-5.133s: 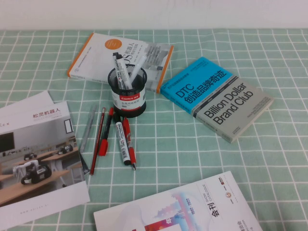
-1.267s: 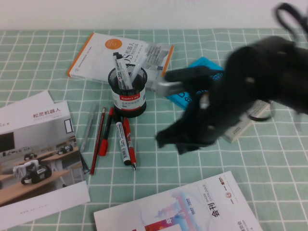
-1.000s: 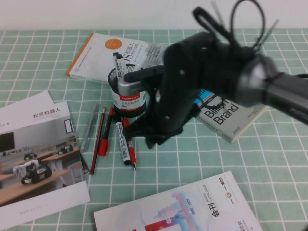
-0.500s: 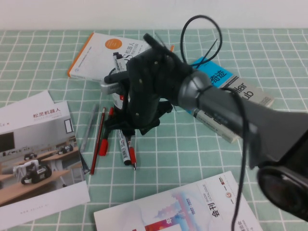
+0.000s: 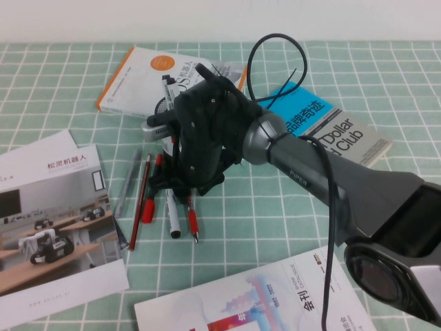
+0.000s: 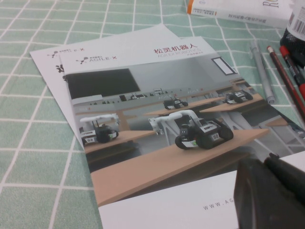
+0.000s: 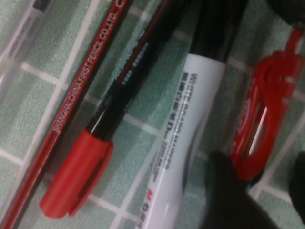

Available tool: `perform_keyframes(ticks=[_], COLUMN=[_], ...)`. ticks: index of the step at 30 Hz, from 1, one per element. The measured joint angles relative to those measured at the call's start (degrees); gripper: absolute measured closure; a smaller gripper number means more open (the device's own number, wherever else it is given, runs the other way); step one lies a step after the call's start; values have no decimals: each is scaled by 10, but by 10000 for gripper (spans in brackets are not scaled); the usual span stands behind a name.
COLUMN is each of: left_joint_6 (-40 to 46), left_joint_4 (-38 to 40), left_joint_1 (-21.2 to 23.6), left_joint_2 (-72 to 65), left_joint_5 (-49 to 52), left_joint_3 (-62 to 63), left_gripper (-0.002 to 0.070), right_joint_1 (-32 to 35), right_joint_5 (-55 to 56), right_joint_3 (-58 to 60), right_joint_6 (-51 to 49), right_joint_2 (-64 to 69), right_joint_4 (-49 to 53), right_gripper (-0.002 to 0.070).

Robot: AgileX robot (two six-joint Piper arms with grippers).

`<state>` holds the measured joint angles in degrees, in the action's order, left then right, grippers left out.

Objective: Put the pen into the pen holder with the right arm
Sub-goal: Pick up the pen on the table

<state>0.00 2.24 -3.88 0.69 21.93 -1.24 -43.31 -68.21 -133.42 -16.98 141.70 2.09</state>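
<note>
The all-red pen (image 5: 192, 219) lies on the green checked cloth beside a white marker (image 5: 170, 215). My right gripper (image 5: 185, 187) is down over the pens, in front of the black mesh pen holder (image 5: 160, 109), which the arm mostly hides. In the right wrist view the gripper (image 7: 264, 188) is open, with one dark finger (image 7: 228, 195) between the white marker (image 7: 183, 138) and the red pen (image 7: 259, 121), and the other at the frame's edge. The pen lies between them, not gripped. My left gripper (image 6: 274, 193) hovers over a brochure.
A red-and-black pen (image 5: 148, 200), a thin red pencil (image 5: 140, 203) and a grey pen (image 5: 126, 183) lie left of the marker. Books lie behind (image 5: 131, 76) and to the right (image 5: 344, 138). Brochures lie at left (image 5: 55, 221) and front (image 5: 275, 303).
My right arm has swung in from the right and lowered its gripper onto the pens in front of the holder. The white marker's lower end has shifted slightly left.
</note>
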Motion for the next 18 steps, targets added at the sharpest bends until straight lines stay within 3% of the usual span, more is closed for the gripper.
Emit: perform_keyframes(ticks=[3, 9, 18], left_joint_6=[0, 0, 0], left_joint_4=[0, 0, 0], left_joint_1=[0, 0, 0], left_joint_2=[0, 0, 0], left_joint_5=[0, 0, 0], left_joint_3=[0, 0, 0], left_gripper=[680, 680, 680], right_joint_1=[0, 0, -1], right_joint_5=[-2, -13, -23], right_joint_3=[0, -4, -5], right_joint_6=[0, 1, 28], right_joint_2=[1, 3, -11], right_joint_4=[0, 4, -14], right_gripper=[426, 580, 580])
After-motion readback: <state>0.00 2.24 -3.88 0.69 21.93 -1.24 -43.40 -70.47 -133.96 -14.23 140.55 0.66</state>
